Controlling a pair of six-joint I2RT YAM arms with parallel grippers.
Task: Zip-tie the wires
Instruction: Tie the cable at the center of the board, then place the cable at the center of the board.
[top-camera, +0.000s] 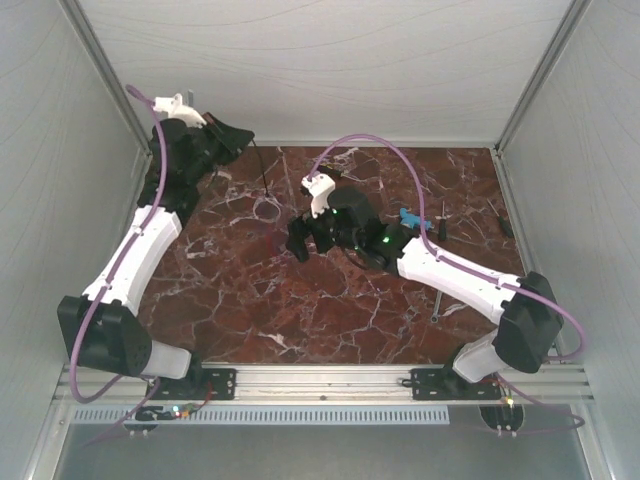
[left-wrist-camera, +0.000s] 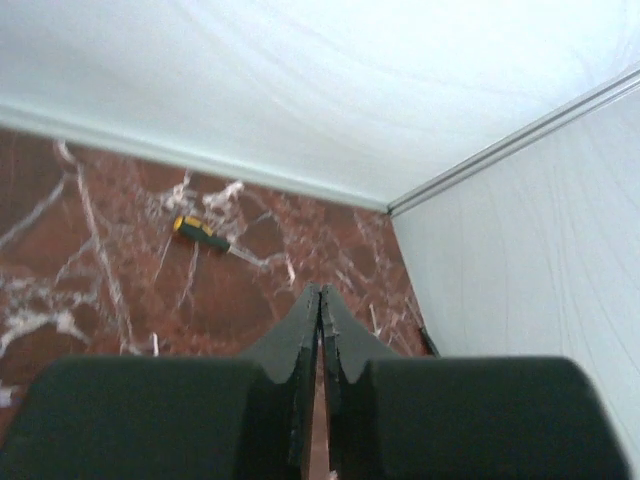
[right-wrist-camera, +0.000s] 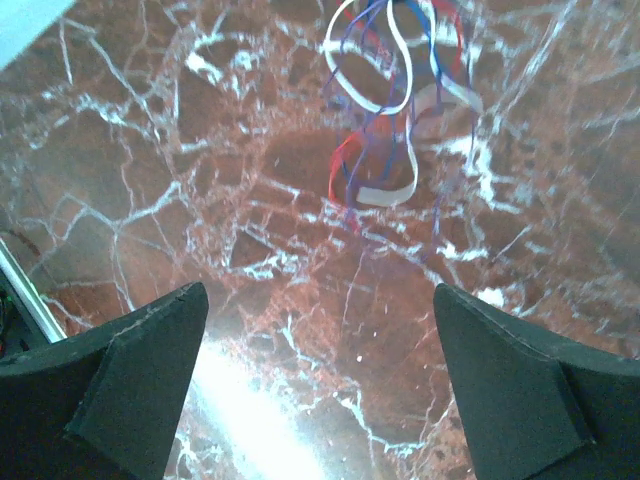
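Note:
The wires (right-wrist-camera: 385, 110) are a small tangle of thin white, red and purple loops hanging in the air from my left gripper; in the top view they show faintly (top-camera: 268, 208). My right gripper (right-wrist-camera: 320, 380) is open and empty, well above the table, a short way back from the wires (top-camera: 300, 243). My left gripper (top-camera: 240, 135) is raised at the far left by the back wall with its jaws pressed together (left-wrist-camera: 321, 300). In the top view a thin black zip tie (top-camera: 260, 168) hangs from its tip; the left wrist view does not show it.
A blue-handled tool (top-camera: 409, 217) and a small screwdriver (top-camera: 443, 220) lie right of the right wrist. Another thin tool (top-camera: 437, 305) lies near the right forearm. A yellow-handled screwdriver (left-wrist-camera: 200, 232) lies towards the back. White walls enclose the table on three sides.

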